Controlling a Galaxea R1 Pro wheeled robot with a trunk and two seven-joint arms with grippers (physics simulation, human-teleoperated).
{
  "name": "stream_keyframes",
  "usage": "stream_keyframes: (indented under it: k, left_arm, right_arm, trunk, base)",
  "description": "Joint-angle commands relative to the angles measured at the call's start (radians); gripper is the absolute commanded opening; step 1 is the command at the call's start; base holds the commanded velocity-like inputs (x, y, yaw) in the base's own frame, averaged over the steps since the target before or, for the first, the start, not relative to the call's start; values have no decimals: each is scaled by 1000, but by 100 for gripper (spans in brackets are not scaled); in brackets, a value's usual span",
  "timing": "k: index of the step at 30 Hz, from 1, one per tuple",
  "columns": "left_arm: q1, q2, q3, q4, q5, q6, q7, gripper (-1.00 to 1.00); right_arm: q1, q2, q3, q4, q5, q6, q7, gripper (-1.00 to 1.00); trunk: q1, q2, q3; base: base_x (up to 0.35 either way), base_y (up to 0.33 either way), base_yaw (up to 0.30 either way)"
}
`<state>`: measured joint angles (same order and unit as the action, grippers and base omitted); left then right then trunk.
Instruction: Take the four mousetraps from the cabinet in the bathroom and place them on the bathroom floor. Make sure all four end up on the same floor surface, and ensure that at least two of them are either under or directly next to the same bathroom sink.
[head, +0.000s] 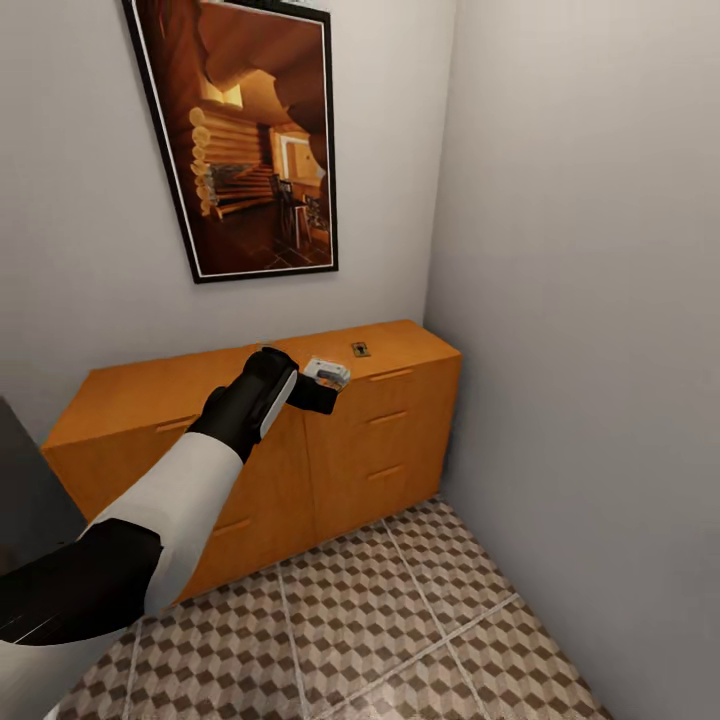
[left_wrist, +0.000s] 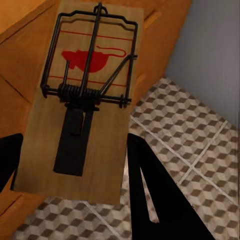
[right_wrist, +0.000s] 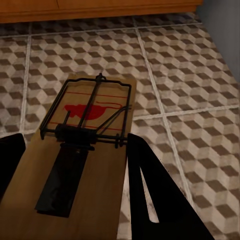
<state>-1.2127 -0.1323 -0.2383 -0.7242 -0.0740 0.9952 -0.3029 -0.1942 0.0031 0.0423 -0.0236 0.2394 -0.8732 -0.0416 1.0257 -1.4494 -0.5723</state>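
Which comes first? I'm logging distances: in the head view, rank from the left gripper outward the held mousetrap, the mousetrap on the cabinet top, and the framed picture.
1. The held mousetrap, between the fingers of the left gripper.
2. The mousetrap on the cabinet top, just beyond, towards the corner.
3. The framed picture, high on the wall above the cabinet.

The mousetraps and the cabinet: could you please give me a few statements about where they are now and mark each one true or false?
1. The left hand holds a mousetrap between its fingers. True.
2. The right hand carries nothing. False: it too is closed on a mousetrap, above the bathroom floor.
3. Another mousetrap lies on top of the cabinet. True.
4. A cabinet drawer is pulled open. False: in the head view all visible drawer fronts sit flush.
5. Mousetraps already lie on the floor tiles. False: the tiles in view are bare.
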Motion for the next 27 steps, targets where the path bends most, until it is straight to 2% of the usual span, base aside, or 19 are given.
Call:
stream_keyframes:
  k: [1, 12, 14, 19, 22, 26, 27]
  left_arm:
    - [-1, 0, -1, 5, -10, 2, -7, -100]
    - [-1, -1, -1, 89, -10, -3, -10, -100]
    - [-1, -3, -1, 125, -10, -21, -10, -100]
    - [-1, -6, -2, 241, -10, -128, -10, -100]
    - [0, -8, -3, 338, -10, -222, -8, -100]
    - [12, -13, -3, 542, -10, -448, -3, -100]
    - [13, -14, -3, 572, -10, -481, -3, -100]
  right_arm:
    - [-1, 0, 4, 1, -2, -3, 2, -100]
    - [-1, 0, 4, 1, -2, -3, 2, -100]
    - [-1, 0, 4, 1, -2, -3, 2, -100]
    - [-1, 0, 4, 1, -2, -3, 2, -100]
    - [-1, 0, 4, 1, -2, -3, 2, -100]
    - [-1, -1, 4, 1, -2, -3, 2, -100]
    - [-1, -1, 4, 1, -2, -3, 2, -100]
  trunk:
    - [-1, -1, -1]
    - [-1, -1, -1]
    - [-1, -1, -1]
    - [-1, -1, -1]
    - [-1, -1, -1]
    - [-1, -1, -1]
    - [-1, -1, -1]
  base:
    - [-342, 0, 0]
    - [-343, 0, 0]
    - [-217, 0, 0]
    - [-68, 0, 0]
    - [-15, 0, 0]
    - [-4, 0, 0]
    - [-1, 0, 0]
